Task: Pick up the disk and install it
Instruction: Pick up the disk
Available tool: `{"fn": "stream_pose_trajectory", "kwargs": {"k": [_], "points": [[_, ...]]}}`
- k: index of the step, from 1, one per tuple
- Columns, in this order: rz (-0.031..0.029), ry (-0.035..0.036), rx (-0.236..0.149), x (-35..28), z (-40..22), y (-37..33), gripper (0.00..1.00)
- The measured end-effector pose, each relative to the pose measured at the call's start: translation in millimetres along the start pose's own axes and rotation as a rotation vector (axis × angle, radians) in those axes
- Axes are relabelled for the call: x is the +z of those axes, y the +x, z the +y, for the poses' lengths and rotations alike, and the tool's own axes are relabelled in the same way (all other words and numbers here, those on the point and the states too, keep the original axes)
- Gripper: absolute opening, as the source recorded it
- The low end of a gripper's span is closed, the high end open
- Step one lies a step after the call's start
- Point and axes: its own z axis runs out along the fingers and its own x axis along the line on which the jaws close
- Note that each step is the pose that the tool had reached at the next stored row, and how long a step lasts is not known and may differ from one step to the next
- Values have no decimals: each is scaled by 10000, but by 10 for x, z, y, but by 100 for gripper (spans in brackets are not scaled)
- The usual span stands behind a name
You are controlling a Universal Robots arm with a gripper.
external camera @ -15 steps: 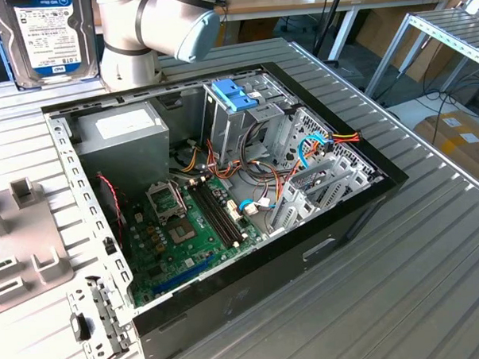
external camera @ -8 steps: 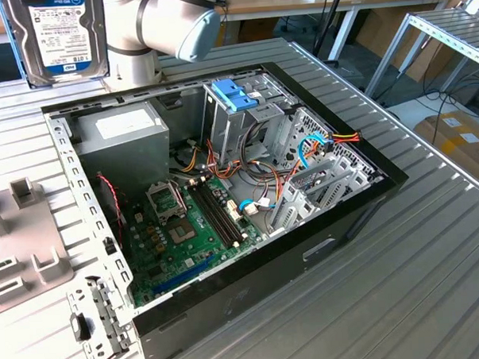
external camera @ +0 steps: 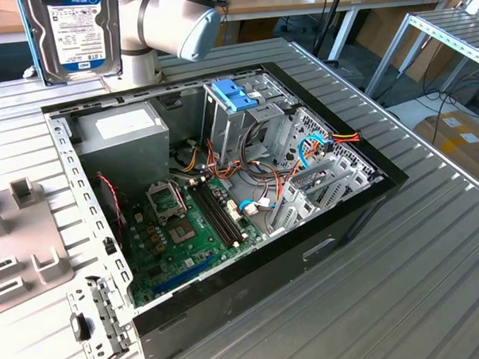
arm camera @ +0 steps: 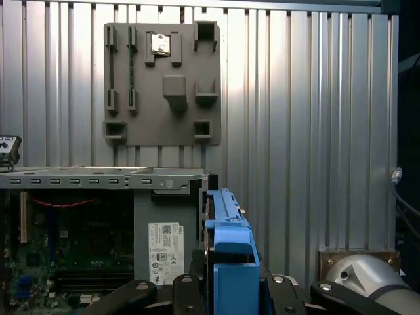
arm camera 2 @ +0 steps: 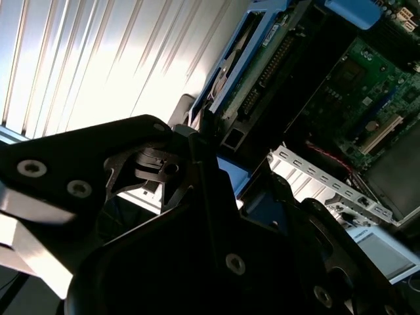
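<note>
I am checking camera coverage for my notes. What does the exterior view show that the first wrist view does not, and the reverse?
Exterior view: the disk's white label, the drive cage with its light-blue top. First wrist view: the disk's blue end piece held in the gripper, the whole grey holder plate. Both: the power supply, the motherboard.

My fingers (arm camera: 190, 296) are black. The disk (external camera: 70, 36) is dark grey with a white label banded blue on top, its end piece (arm camera: 233, 262) blue. The tabletop (external camera: 433, 242) is ribbed silver, the motherboard (external camera: 174, 238) green, the fixture plate (arm camera: 164, 85) flat grey.
</note>
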Motion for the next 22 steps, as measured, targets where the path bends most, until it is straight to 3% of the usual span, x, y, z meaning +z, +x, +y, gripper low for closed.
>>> {"fn": "stream_pose_trajectory", "kwargs": {"k": [22], "points": [[0,0,0,6,-387,0,37]]}}
